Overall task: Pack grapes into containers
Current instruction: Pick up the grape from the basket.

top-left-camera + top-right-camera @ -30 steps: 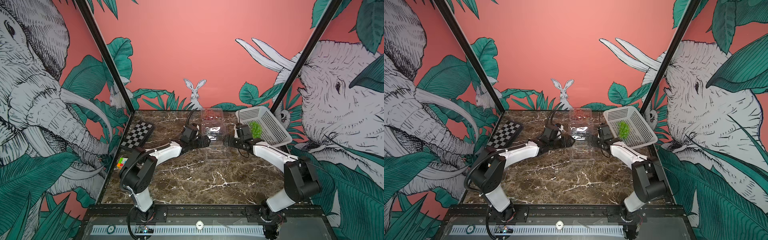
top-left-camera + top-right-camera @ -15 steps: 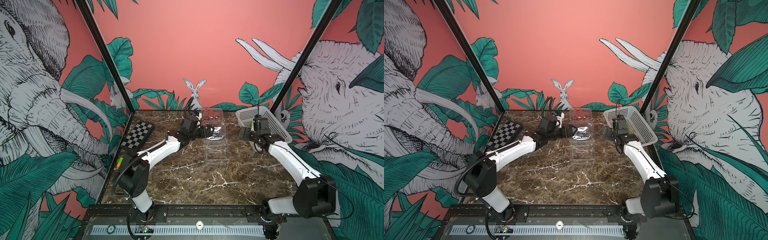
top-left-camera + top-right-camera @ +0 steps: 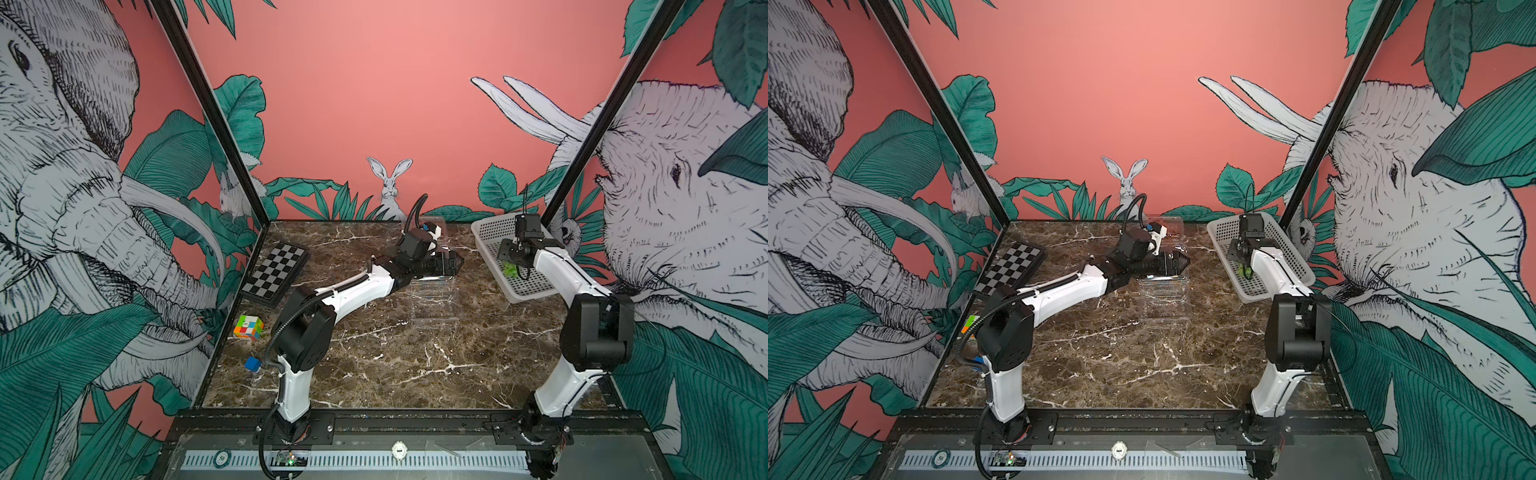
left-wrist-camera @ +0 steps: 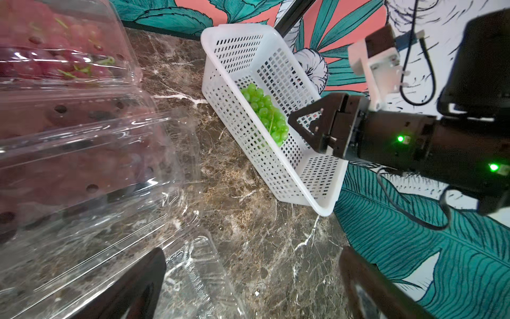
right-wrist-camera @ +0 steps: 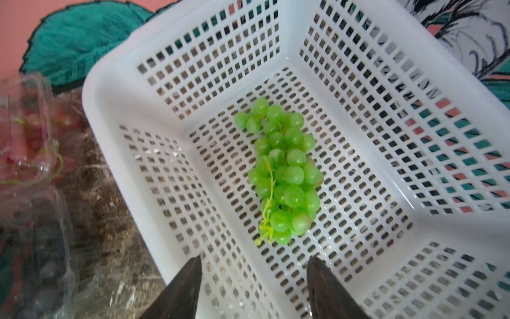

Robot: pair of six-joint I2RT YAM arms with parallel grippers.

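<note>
My right gripper point(image 5: 254, 261) hangs over the white basket point(image 5: 110, 91), jaws parted, holding nothing. Green grapes point(image 5: 284, 174) lie on the basket floor. My left gripper point(image 4: 252, 252), wide open, is beside the basket by the clear containers point(image 4: 82, 143); one holds red grapes point(image 4: 55, 63).

grapes point(image 5: 281, 171) in basket point(image 5: 220, 55) | basket right of containers point(image 3: 434, 299) (chessboard point(image 3: 276, 270) far left)

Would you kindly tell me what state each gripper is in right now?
Left gripper: open, holding nothing.
Right gripper: open, empty, over the green grapes.
</note>
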